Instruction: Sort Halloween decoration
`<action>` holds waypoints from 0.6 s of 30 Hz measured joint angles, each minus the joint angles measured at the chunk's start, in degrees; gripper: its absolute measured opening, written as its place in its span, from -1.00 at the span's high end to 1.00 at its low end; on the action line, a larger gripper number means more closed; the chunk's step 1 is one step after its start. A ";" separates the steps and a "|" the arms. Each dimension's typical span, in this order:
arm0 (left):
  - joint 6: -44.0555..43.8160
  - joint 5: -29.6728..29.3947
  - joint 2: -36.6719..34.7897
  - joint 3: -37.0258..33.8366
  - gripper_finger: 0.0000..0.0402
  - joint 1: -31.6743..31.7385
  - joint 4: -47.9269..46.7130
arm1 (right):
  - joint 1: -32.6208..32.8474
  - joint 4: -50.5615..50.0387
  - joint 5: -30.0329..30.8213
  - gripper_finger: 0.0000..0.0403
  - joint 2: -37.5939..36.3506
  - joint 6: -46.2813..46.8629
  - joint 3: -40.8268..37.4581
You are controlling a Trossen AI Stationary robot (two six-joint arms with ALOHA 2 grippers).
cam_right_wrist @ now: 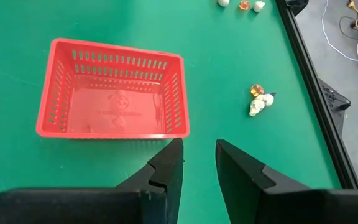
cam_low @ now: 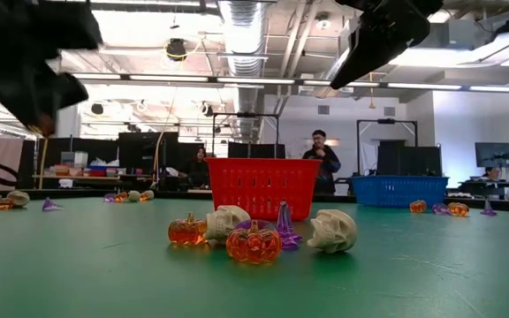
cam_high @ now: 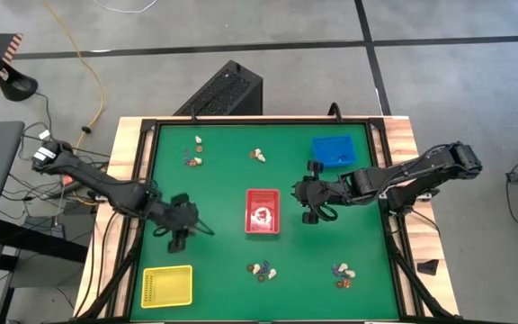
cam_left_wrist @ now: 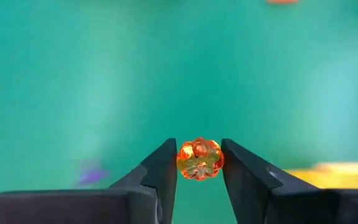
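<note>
both arms are dark, nearly black, built of jointed segments with blocky housings at the wrists. the left end effector [cam_left_wrist: 199, 180] and the right end effector [cam_right_wrist: 199, 163] each carry two matte black wedge-shaped fingers [cam_left_wrist: 160, 171] tapering to narrow tips.

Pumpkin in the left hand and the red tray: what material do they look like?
Pumpkin, held in the left hand: likely clear orange plastic or resin, glossy; light passes through it. Red tray: probably moulded plastic, slightly shiny, with slotted walls.

Translucent orange pumpkin [cam_left_wrist: 200, 158], red slotted tray [cam_right_wrist: 110, 90], blue tray [cam_high: 334, 150], yellow tray [cam_high: 166, 286], green table [cam_high: 223, 180].
</note>
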 joint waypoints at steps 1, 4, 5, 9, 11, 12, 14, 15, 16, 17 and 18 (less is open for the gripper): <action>0.06 2.61 -0.57 -0.06 0.51 -1.21 1.83 | 0.00 -0.26 0.00 0.38 0.00 0.00 0.00; -1.32 9.12 -1.82 -0.20 0.57 -4.97 6.59 | 0.00 -1.08 0.00 0.38 0.00 0.44 0.00; -2.15 10.89 -1.97 -0.20 0.58 -6.07 7.26 | 0.00 -1.11 0.00 0.38 0.00 0.46 0.00; -9.37 15.93 -1.94 -0.26 0.54 -8.23 8.81 | 0.00 -0.83 0.00 0.38 0.00 0.48 0.00; -15.52 16.39 -1.43 -0.26 0.51 -9.28 9.76 | 0.00 -0.73 0.00 0.38 0.00 0.48 0.00; -18.43 16.70 -0.98 -0.26 0.50 -9.98 10.72 | 0.00 -0.77 0.00 0.38 0.00 0.48 0.00; -23.28 17.31 -0.13 -0.26 0.49 -11.63 13.48 | -0.11 -0.84 0.01 0.38 0.00 -0.02 0.00; -25.11 17.27 0.47 -0.26 0.50 -12.62 15.16 | -0.37 -0.83 0.02 0.38 0.00 -0.68 0.00; -26.80 17.09 1.18 -0.24 0.50 -13.61 16.50 | -0.53 -0.68 0.02 0.38 0.00 -1.29 0.00; -28.74 16.88 1.90 -0.24 0.50 -14.53 17.09 | -0.85 -0.56 0.00 0.38 0.00 -1.37 0.00; -30.38 16.80 2.70 -0.24 0.51 -15.33 17.35 | -1.30 -0.43 0.02 0.38 0.00 -1.50 0.00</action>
